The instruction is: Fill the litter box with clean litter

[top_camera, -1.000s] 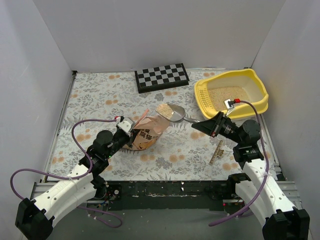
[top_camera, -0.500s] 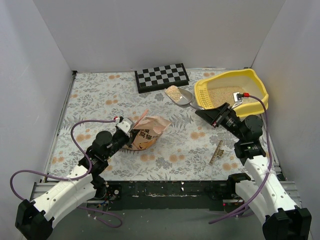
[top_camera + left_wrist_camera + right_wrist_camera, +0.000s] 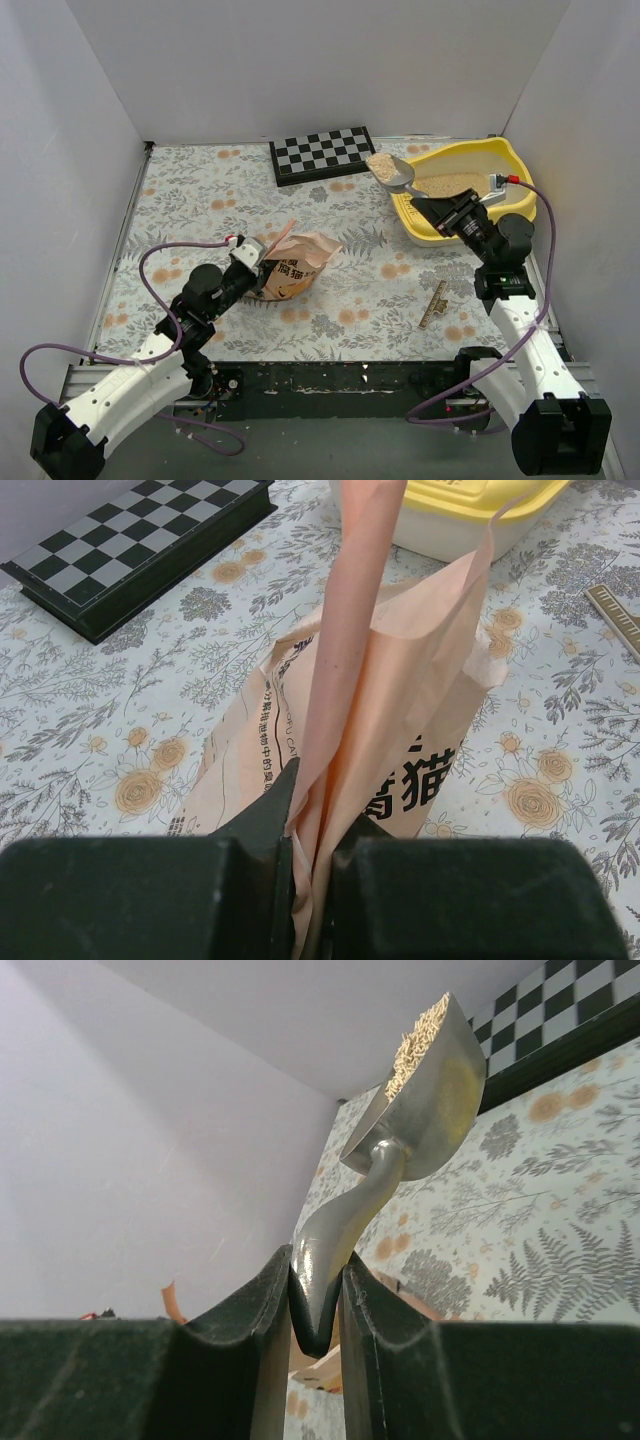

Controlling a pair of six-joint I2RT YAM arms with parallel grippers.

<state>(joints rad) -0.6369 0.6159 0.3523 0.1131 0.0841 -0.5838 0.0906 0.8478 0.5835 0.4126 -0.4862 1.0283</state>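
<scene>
holding the scoop (image 3: 390, 172) of clean litter (image 3: 381, 163) over the left rim of the litter box (image 3: 467, 150), we had our right gripper (image 3: 318, 1280) clamped on its handle; our left gripper (image 3: 312, 825) pinched the bag (image 3: 300, 262).

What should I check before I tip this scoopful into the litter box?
1. Right hand grip on the scoop: ok, shut on the handle.
2. Clean litter in the bowl: ok, heaped.
3. Bowl over the inside of the litter box: not ok, the top view shows it at the box's left corner rim.
4. Left hand holding the bag: ok, shut on its top edge.
5. Grains spilled on the table: cannot tell against the pattern.
</scene>
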